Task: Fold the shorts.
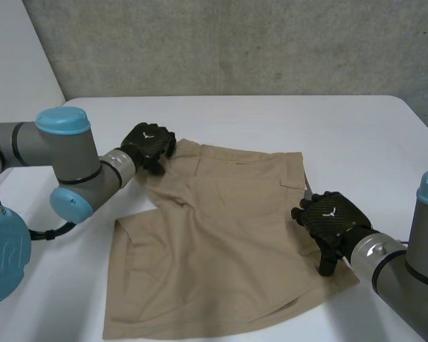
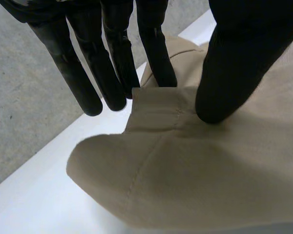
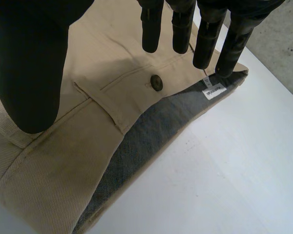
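Shorts [image 1: 221,242] of tan cloth lie spread flat in the middle of the white table [image 1: 357,135], reaching toward its near edge. The waistband runs along the side facing the table's right edge, and the two legs point toward its left edge, so the long axis runs left to right between the two arms. The left robot hand [image 1: 150,144] sits at the far leg's outer corner, on the side toward the table's far-left corner. In its wrist view one finger [image 2: 158,68] goes down behind the hem and the thumb [image 2: 234,63] presses on top. The hem stands up between them, so this robot hand looks clamped on the shorts at that corner, and its other fingers hang straight past the edge. The right robot hand [image 1: 329,219] is over the waistband near its middle, palm down. In its wrist view the fingers [image 3: 151,29] are straight and apart above the cloth and the thumb [image 3: 29,73] is spread wide, so it grips nothing. Under it are a belt loop, a button [image 3: 156,82], a small white label [image 3: 212,90] and the grey lining [image 3: 151,131] inside the waistband. Each robot hand is on its own end of the shorts. Judging from this, a fold would carry one end across to the other, and the right robot hand would first need to close on the waistband.
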Available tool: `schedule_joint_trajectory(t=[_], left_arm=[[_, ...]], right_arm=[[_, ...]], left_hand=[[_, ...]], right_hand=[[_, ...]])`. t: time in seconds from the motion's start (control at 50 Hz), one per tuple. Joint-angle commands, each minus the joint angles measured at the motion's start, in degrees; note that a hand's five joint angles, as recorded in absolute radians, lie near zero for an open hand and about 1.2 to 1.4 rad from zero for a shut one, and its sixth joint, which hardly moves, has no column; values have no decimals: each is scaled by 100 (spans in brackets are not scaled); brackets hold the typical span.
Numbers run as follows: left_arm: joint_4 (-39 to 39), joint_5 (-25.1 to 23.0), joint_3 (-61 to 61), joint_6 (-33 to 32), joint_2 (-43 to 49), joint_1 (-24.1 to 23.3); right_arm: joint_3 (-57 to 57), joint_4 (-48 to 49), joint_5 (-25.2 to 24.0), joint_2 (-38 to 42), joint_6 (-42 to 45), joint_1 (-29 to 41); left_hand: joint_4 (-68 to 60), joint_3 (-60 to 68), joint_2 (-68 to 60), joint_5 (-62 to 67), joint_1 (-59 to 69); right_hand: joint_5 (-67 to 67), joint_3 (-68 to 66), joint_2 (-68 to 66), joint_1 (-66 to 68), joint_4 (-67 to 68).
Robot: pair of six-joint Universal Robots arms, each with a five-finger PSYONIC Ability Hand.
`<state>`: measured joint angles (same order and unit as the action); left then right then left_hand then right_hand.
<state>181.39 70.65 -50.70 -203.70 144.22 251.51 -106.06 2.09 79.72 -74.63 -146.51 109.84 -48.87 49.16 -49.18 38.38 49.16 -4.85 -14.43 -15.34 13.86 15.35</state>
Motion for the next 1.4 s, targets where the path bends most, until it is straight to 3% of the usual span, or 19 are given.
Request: schedule_joint_trajectory(t=[0.02, 0.22, 0.4, 0.62, 0.8, 0.92, 1.1, 1.28, 1.4], left_arm=[[-59, 80, -194, -38, -156, 161], [-33, 98, -1266, -91, -948, 381], [-42, 265, -2373, -556, -1545, 627], [-59, 731, -2612, -733, -1695, 680], [-797, 775, -3130, -1119, -1924, 575], [-903, 1038, -3025, -1427, -1906, 548], [-702, 1180, -2236, -1348, -2047, 434], [265, 1013, -1532, -944, -1652, 320], [354, 600, -952, -803, -1054, 258]], right_arm=[[7, 2, 0, 1, 8, -6], [-11, 2, 0, -7, 0, 11], [-29, 2, 0, -7, 8, 20], [-29, 2, 0, -16, 0, 29], [-37, 2, 0, -16, 0, 20], [-46, 2, 0, -16, 0, 29], [-55, 28, 0, -34, 0, 11], [-73, 134, 0, -34, 0, 20], [-72, 143, 0, -25, 0, 20]], left_hand=[[-3104, 3075, -3073, 3152, 3075], [-3113, 3084, -3082, 3162, 3084], [-3113, 3084, -3082, 3162, 3084], [-3113, 3084, -3082, 3162, 3084], [-2697, 2668, -2665, 2745, 2667], [-1941, 1912, -1909, 1989, 1911], [1187, -1216, 1218, -1139, -1216], [1443, -1472, 1475, -1395, -1472], [1477, -1506, 1508, -1428, -1506]], right_hand=[[5, -36, 55, 94, -56], [-11, -53, 38, 110, -39], [-11, -53, 38, 110, -39], [-11, -53, 38, 110, -39], [-11, -53, 38, 110, -39], [-11, -53, 38, 110, -39], [5, -36, 54, 94, -56], [5, -36, 55, 94, -56], [5, -36, 55, 94, -56]])
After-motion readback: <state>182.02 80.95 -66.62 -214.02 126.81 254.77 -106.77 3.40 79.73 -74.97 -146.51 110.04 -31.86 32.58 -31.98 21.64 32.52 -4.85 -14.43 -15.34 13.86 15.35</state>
